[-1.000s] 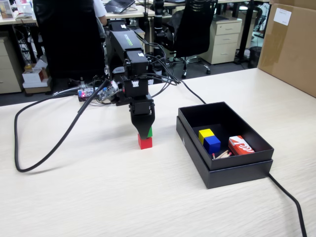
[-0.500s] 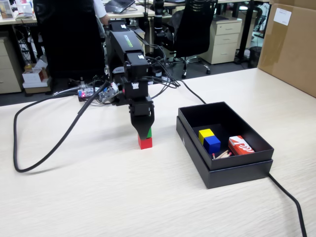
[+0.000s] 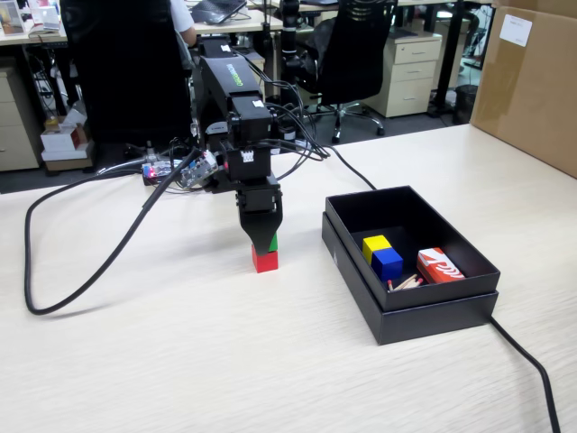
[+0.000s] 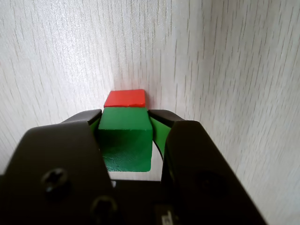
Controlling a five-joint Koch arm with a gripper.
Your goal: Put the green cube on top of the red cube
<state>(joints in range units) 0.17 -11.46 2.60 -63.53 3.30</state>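
- End effector (image 4: pixel 125 123) clamped on the green cube (image 4: pixel 124 138): wrist view shows a jaw pressed against each side face, no visible gap either side.
- In the fixed view the end effector (image 3: pixel 262 242) points straight down, arm roughly vertical above the stack.
- Green cube (image 3: pixel 271 243) sits directly over the red cube (image 3: pixel 265 260); only a green sliver shows past the dark jaw in the fixed view.
- Wrist view: red cube (image 4: pixel 124 98) peeks out beyond the far edge of the green one, so the two are close to aligned, with a slight offset along that axis.
- Whether green's underside is fully seated on red or just above it: cannot tell from either view.
- Red cube rests on the pale wood-grain surface (image 3: pixel 180 352), to the left of the black box (image 3: pixel 424 311) in the fixed view, clearly apart from it.
- Black box is open-topped and holds a yellow cube (image 3: pixel 375 244) and a blue cube (image 3: pixel 388 262) touching each other, plus a red-and-white printed box (image 3: pixel 440 265) to their right.
- Thick black cable (image 3: pixel 81 280) loops over the surface on the left side of the fixed view; another cable (image 3: pixel 532 365) runs off from the box's near right corner.
- Cardboard box (image 3: pixel 532 81) stands at the far right edge of the surface.
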